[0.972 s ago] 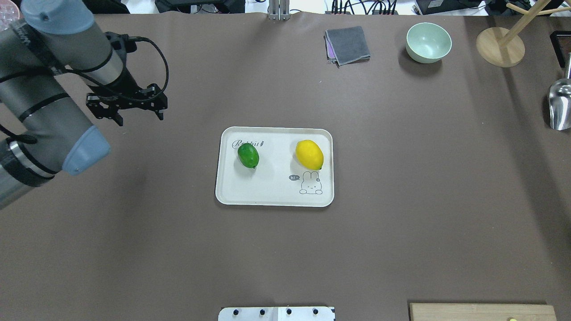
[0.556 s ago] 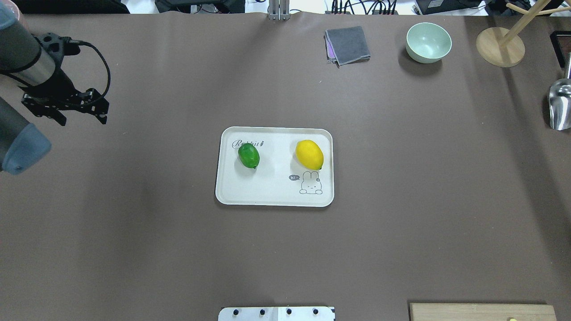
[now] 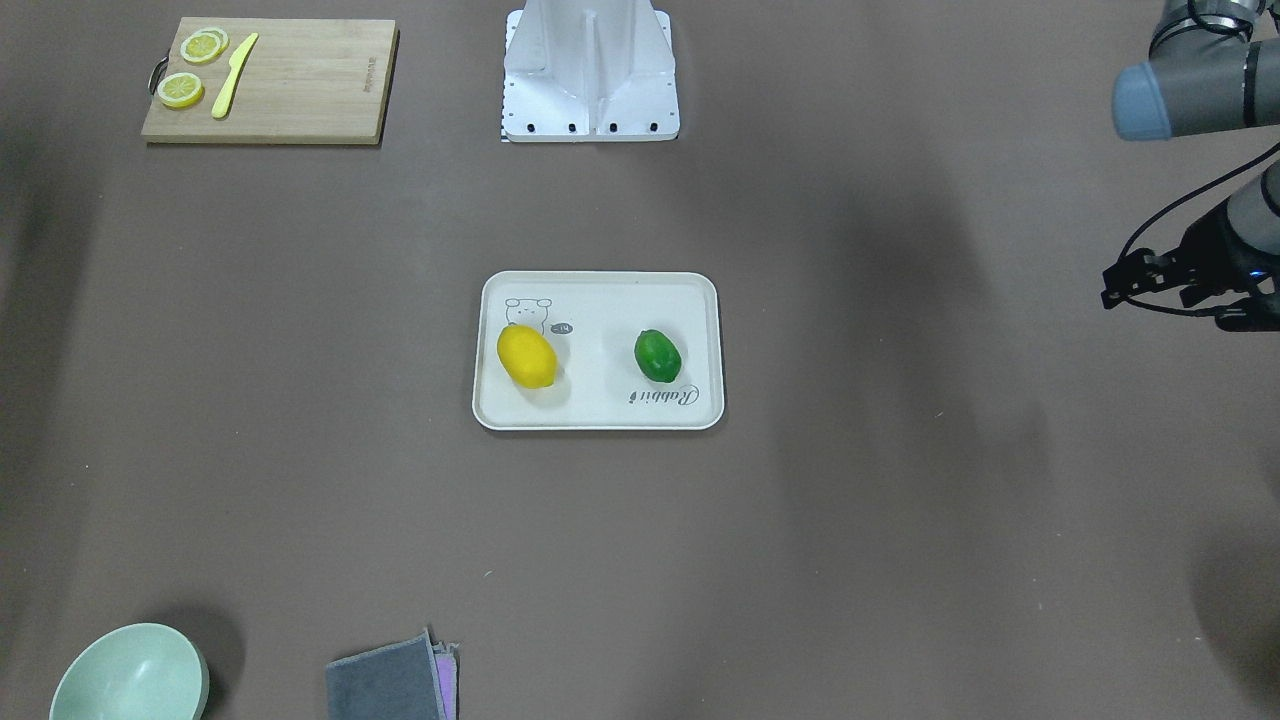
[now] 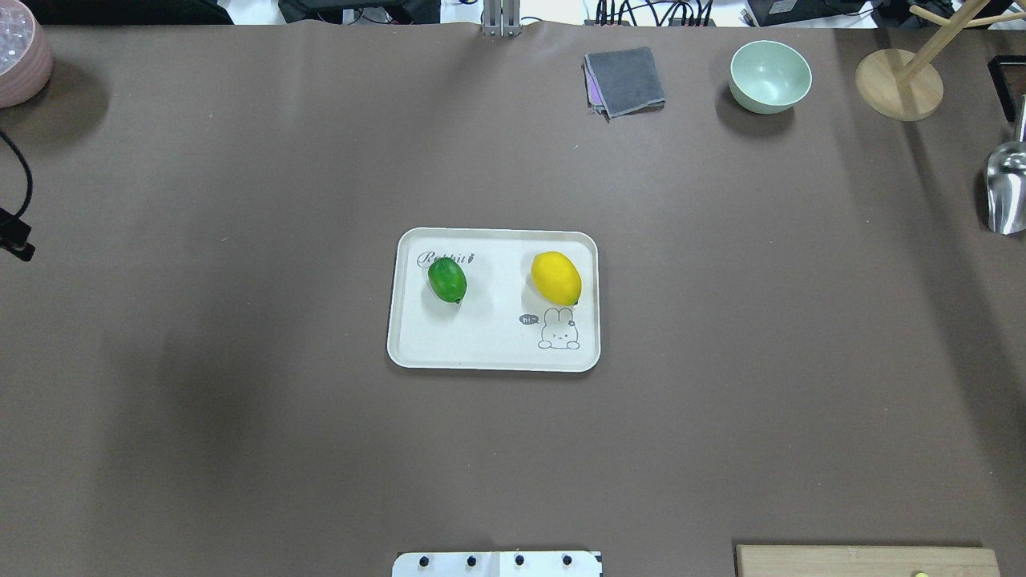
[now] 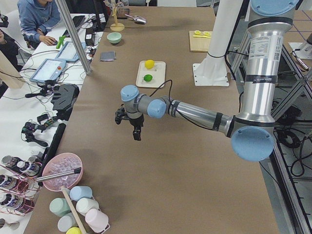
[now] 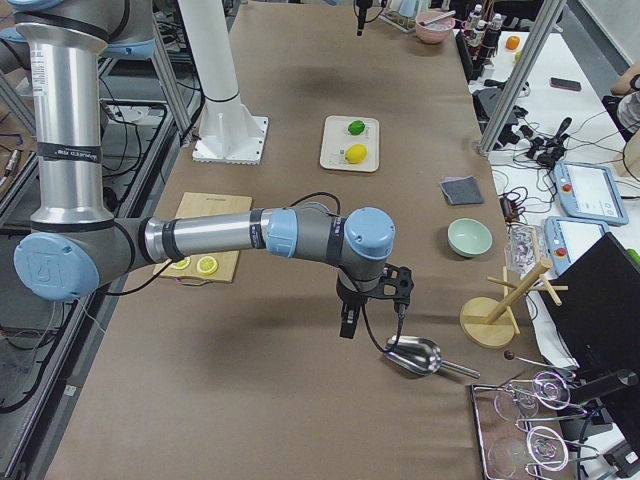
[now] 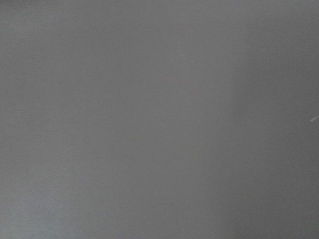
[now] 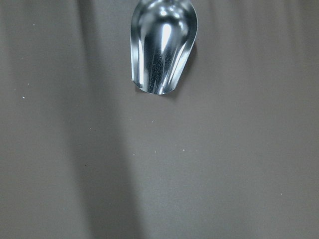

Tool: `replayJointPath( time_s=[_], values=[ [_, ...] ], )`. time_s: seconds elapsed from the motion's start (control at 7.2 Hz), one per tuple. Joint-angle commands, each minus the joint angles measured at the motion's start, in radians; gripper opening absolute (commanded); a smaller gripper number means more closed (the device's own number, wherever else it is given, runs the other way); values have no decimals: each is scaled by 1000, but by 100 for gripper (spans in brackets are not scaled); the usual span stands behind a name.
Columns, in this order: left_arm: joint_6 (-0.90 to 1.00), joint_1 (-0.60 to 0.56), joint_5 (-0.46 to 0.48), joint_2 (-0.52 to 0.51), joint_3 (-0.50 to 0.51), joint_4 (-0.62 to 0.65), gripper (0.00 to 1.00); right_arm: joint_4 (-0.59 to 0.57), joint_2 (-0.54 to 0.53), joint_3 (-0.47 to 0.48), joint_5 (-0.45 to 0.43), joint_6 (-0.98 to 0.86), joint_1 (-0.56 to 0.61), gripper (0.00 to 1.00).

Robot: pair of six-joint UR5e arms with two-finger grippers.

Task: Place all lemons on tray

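Green bowl (image 4: 770, 76) sits near grey cloth (image 4: 625, 81).

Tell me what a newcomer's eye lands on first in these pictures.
The off-white tray at the table's centre, with the yellow lemon and green lemon lying apart on it. Next, the wooden cutting board in the corner near the robot's right, bearing lemon slices and a yellow knife.

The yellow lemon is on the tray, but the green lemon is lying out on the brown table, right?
Not quite. The green lemon is on the tray too, lying apart from the yellow lemon. The overhead exterior view shows both of them inside the tray's rim.
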Motion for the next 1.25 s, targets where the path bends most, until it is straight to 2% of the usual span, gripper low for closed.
replayJointPath(
  time_s=[0.0, 0.28, 0.42, 0.56, 0.69, 0.97, 1.11],
  values=[
    [142, -127, -81, 125, 6, -16, 98, 0, 4, 9, 3, 0, 0, 100],
    [271, -258, -81, 187, 12, 14, 98, 0, -5, 15, 2, -2, 0, 100],
    [363, -316, -78, 190, 15, 106, 98, 0, -4, 15, 0, -2, 0, 100],
    [473, -408, -80, 170, 60, 229, 98, 2, -2, 17, -1, -3, 0, 100],
    [587, -476, -78, 159, 120, 250, 98, 8, -4, 24, -3, -3, 0, 100],
    [589, -498, -66, 152, 151, 254, 98, 8, -5, 26, 3, -2, 0, 100],
    [550, -496, -13, 144, 141, 272, 98, 8, -5, 26, 7, -2, 0, 100]
  ],
)
